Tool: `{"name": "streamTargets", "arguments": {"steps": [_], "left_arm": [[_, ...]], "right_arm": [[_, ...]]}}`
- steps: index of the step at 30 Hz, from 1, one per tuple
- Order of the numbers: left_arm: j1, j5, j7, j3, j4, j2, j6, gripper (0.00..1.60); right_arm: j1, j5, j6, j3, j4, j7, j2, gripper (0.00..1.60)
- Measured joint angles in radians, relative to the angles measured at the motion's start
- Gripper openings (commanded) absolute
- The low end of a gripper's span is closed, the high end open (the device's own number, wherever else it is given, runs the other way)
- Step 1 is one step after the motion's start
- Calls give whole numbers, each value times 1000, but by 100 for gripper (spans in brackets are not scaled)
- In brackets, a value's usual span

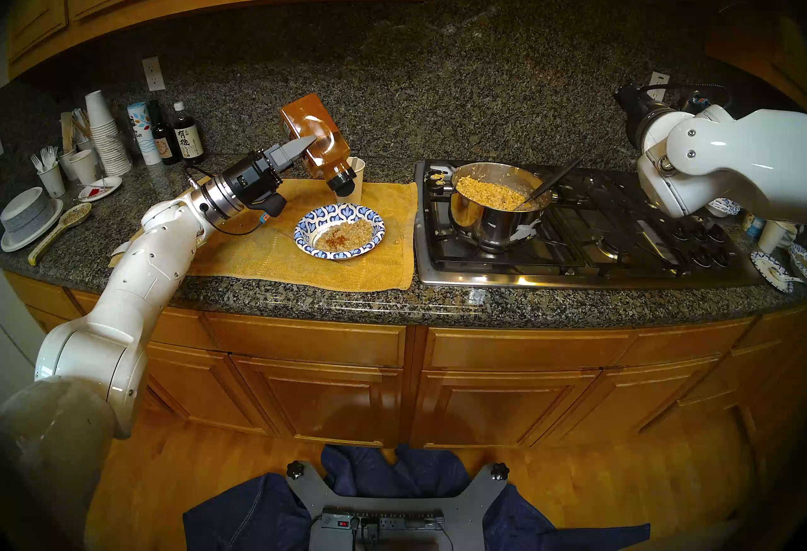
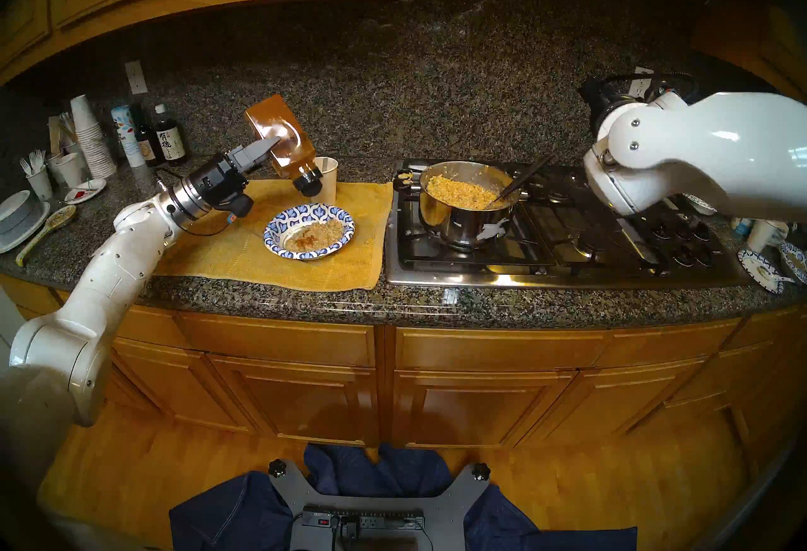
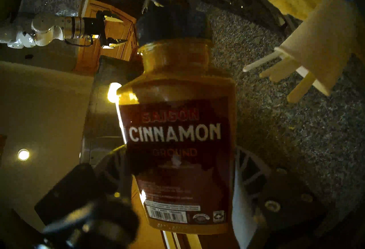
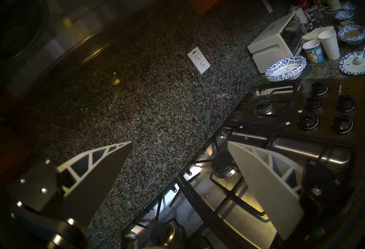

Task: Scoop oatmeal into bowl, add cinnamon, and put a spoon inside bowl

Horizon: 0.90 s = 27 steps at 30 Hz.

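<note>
Left gripper [image 1: 311,142]: clamped across the flat sides of the cinnamon jar [image 1: 315,138]; jar inverted and tilted, dark lid lowest, beyond and below the fingers.
Right gripper [image 4: 178,165]: spread wide, holding nothing; poised above the rear edge of the gas cooktop [image 1: 567,240], well apart from the bowl.
Bowl [image 1: 305,226]: on the yellow cloth [image 1: 244,248], below and to the right of the left gripper; not directly under the lid.
Oatmeal [image 1: 349,231]: heaped in the bowl, dusted with a red-brown patch; more in the steel pot [image 1: 480,222], far right of the left gripper.
Spoon: not identified for certain; white handles protrude from a paper cup [image 3: 320,45] just behind the jar.
Risk, stray powder: lid hanging over cloth rather than bowl; any shake here likely to dust the cloth.
Risk, collision: paper cup just beyond the lid; a swing while righting the jar likely to topple it.
Risk, slip: smooth plastic gripped near mid-body, weight shifted toward the lid; possible rotation or drop onto the bowl.
Risk, over-seasoning: cinnamon apparently already added; further tilting likely excessive.
Jar label: "SAIGON", "CINNAMON", "GROUND"; barcode below, small print illegible.
Cooktop badge: small script, seemingly "Thermador", not certain.
Dark bottles [image 1: 187,139], left of the gripper: Japanese characters, not readable.
</note>
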Motion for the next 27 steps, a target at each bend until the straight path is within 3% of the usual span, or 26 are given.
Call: {"name": "streamTargets", "arguments": {"steps": [6, 15, 27], "left_arm": [[21, 3, -1, 0, -20, 4, -19, 0], [139, 57, 19, 30, -37, 54, -26, 0], [106, 52, -1, -14, -38, 25, -5, 0]], "right_arm": [[0, -8, 0, 3, -1, -1, 1, 160], [0, -16, 0, 6, -1, -1, 3, 160], [0, -11, 0, 3, -1, 1, 5, 160]]}}
